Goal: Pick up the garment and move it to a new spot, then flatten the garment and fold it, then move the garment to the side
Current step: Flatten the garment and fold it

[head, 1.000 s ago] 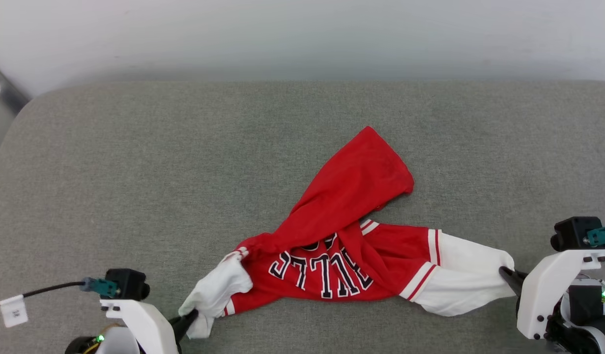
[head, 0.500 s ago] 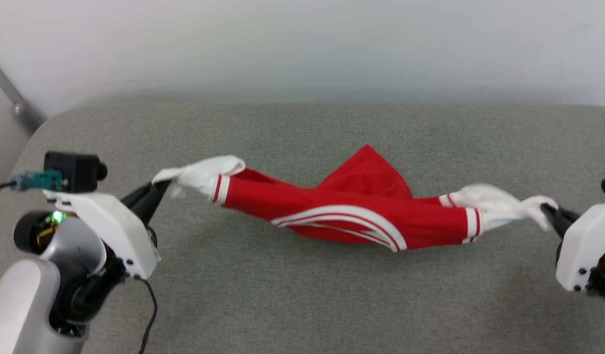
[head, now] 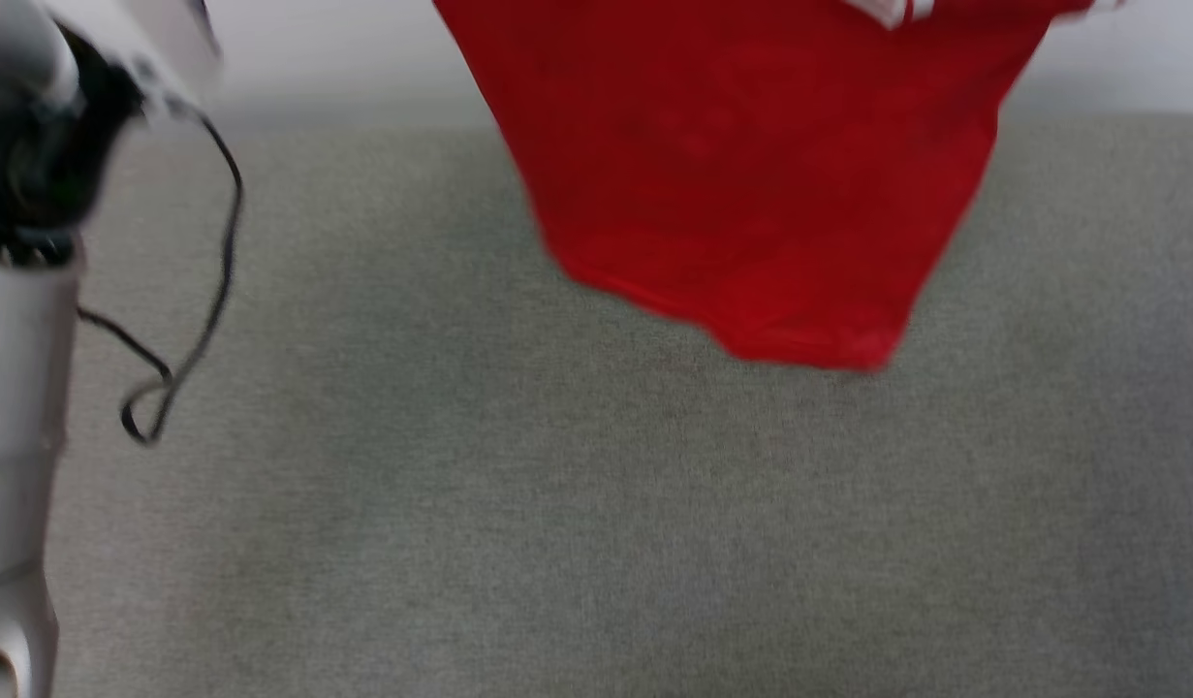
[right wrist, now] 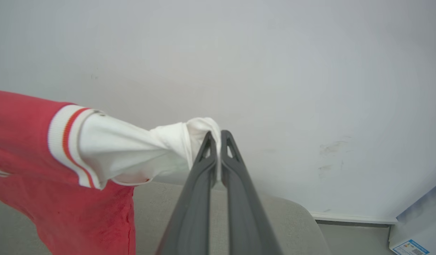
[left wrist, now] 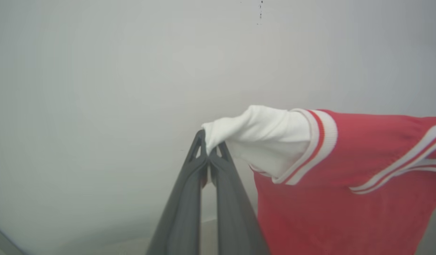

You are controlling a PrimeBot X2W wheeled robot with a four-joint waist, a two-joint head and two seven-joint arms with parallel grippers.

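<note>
The garment point(head: 751, 165), a red jersey with white sleeve ends and striped trim, hangs in the air above the grey cushioned surface point(head: 557, 504); its red hem dangles near the surface. In the left wrist view my left gripper point(left wrist: 208, 150) is shut on the tip of one white sleeve of the garment point(left wrist: 267, 138). In the right wrist view my right gripper point(right wrist: 215, 141) is shut on the other white sleeve end of the garment point(right wrist: 132, 148). The shirt is stretched between the two grippers. My left arm point(head: 24, 145) rises blurred at the head view's left edge.
A black cable point(head: 184, 320) loops down from my left arm over the grey surface. A pale wall point(right wrist: 274, 71) stands behind the surface. The rounded corner of the surface point(right wrist: 299, 219) and a strip of floor with a blue-and-white label point(right wrist: 411, 247) lie at the far right.
Both grippers have lifted the garment by its sleeves from the surface into the air. It has gone from a crumpled heap to hanging spread out. The head view has shifted too.
</note>
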